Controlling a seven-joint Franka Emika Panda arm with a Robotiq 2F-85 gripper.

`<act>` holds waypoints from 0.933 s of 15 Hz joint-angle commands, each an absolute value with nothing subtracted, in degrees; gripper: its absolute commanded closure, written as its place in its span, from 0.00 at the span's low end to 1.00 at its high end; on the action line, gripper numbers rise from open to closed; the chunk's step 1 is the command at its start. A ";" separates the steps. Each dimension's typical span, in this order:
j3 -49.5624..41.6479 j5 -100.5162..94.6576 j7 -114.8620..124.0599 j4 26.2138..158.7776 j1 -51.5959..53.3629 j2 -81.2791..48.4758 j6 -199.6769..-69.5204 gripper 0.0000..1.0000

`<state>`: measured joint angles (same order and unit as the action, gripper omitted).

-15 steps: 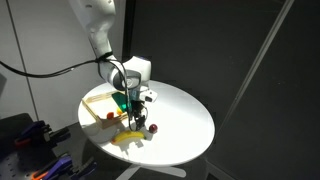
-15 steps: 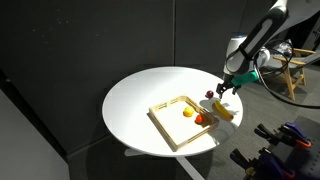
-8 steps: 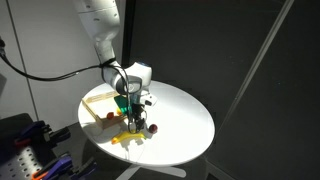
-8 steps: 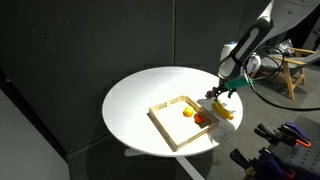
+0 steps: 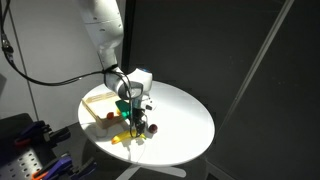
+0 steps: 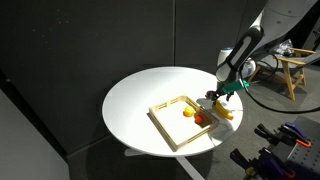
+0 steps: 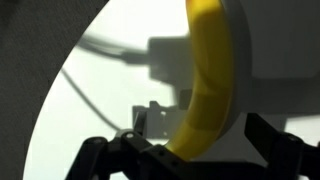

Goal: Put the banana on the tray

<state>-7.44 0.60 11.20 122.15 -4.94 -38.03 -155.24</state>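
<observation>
Banana (image 7: 205, 80) fills the middle of my wrist view, a long yellow curve lying on the round white table (image 6: 135, 100). My gripper (image 7: 195, 152) is spread wide over it, one dark finger (image 7: 112, 155) to one side of the fruit's near end and the other finger well off to the opposite side. White table top shows between the banana and that far finger, so I am not clamped on anything. On the other side I cannot tell whether a finger touches the peel.

In both exterior views my gripper (image 5: 133, 118) (image 6: 220, 100) hangs low over the banana (image 5: 128, 137) (image 6: 225, 112), close above the table. The banana lies outside the tray (image 6: 162, 129), just beside its rim and near the table's edge.

Inside the tray I see a small round yellow piece (image 6: 187, 113) and a red piece (image 6: 199, 119) next to it. A small dark red fruit (image 5: 153, 127) sits on the table near my gripper, apart from the banana.
</observation>
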 commanded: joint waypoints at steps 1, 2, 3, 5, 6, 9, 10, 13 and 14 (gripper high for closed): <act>-8.71 1.14 12.29 119.71 -3.50 -40.05 -154.07 0.00; -8.85 1.13 12.33 119.38 -3.36 -40.45 -154.01 0.00; -8.96 1.12 12.35 119.16 -3.23 -40.78 -153.95 0.00; -9.09 1.17 12.34 118.70 -3.10 -41.33 -153.87 0.00; -9.12 1.21 12.39 118.51 -3.07 -41.55 -153.84 0.00; -9.26 1.29 12.53 117.86 -3.05 -42.13 -153.43 0.27; -9.34 1.27 12.65 117.71 -3.01 -42.30 -153.39 0.30; -9.45 1.26 12.79 117.76 -2.99 -41.94 -152.41 0.48; -9.42 1.23 12.71 118.01 -3.03 -41.55 -152.17 0.56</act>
<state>-8.53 0.60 11.91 118.97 -3.97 -41.91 -154.59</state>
